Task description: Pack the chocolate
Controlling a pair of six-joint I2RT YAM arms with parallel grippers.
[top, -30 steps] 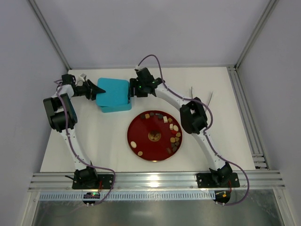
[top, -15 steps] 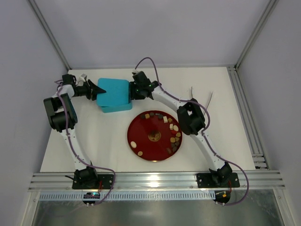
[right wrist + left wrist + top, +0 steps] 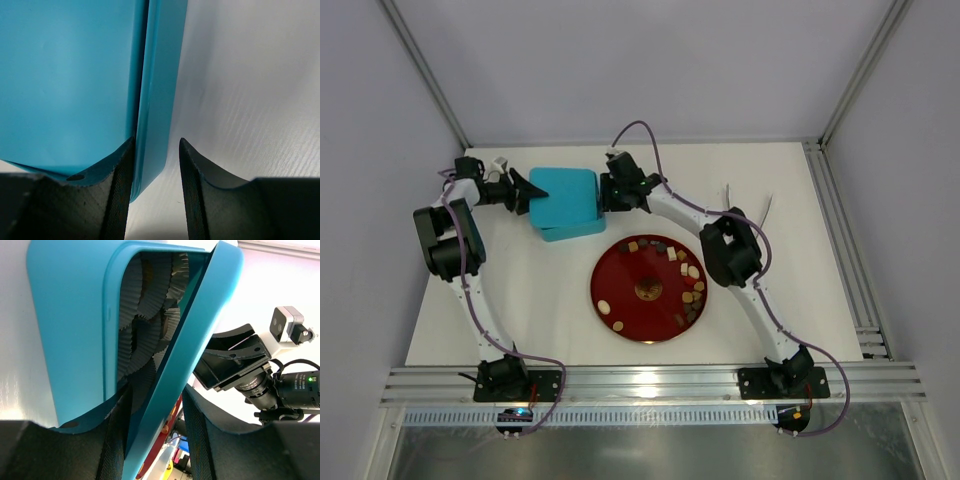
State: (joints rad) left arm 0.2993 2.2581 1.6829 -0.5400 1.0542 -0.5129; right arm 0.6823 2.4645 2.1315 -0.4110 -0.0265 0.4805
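The chocolate [image 3: 692, 290], several small brown, tan and white pieces, lies on the red plate [image 3: 623, 285] along its far and right rim. A teal box [image 3: 563, 198] stands behind the plate. In the left wrist view its lid [image 3: 200, 330] is tilted up off the base [image 3: 70, 315], showing dark paper cups [image 3: 150, 315] inside. My left gripper [image 3: 527, 190] is at the box's left edge, open, its fingers [image 3: 155, 440] astride the lid's edge. My right gripper [image 3: 601, 195] is at the box's right edge, open, its fingers [image 3: 155, 170] astride the box's edge [image 3: 160, 75].
The plate has a round gold emblem [image 3: 647, 289] at its middle. A metal rail [image 3: 845, 250] runs along the table's right side. A thin white object [image 3: 765, 210] lies near the right arm's elbow. The right arm's wrist [image 3: 250, 375] shows beyond the lid.
My right gripper has barely moved from the box's right edge. The lid has shifted slightly to the right, together with the base. The left gripper has barely moved.
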